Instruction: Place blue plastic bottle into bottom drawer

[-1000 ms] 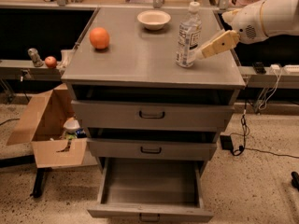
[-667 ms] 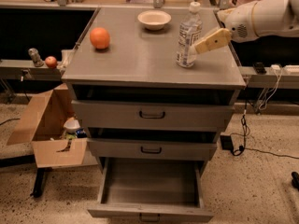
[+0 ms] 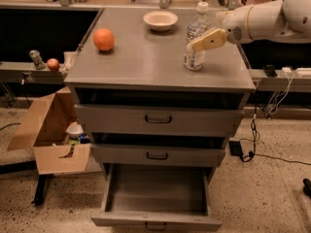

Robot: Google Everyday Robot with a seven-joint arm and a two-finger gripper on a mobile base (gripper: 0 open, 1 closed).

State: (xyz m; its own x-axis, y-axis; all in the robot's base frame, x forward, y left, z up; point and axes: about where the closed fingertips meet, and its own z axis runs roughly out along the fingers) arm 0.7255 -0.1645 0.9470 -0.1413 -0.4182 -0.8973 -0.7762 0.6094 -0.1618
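**Asker:** Where is your pincer just now?

**Me:** My pincer (image 3: 197,43) is over the right rear part of the table (image 3: 146,67), at the end of my white arm (image 3: 265,18), which reaches in from the right. It lies right against the blue plastic bottle (image 3: 193,59), crossing it about halfway up.

**Asker:** Is it wide, narrow, or holding the bottle?

**Me:** It is wide. The bottle and my pincer overlap.

**Asker:** And the bottle itself?

**Me:** It stands upright with its white cap on top, near the table's right edge. Its base seems to rest on the surface, though the overlap makes me unsure of that. The white bowl (image 3: 160,20) is just to its left and farther back, and the orange (image 3: 104,39) sits well apart on the left side.

**Asker:** What about the bottom drawer?

**Me:** The bottom drawer (image 3: 155,220) is pulled far out toward the camera, well below the bottle. The two upper drawers (image 3: 158,119) above it are partly open. A cardboard box (image 3: 48,130) sits on the floor to the left of the cabinet.
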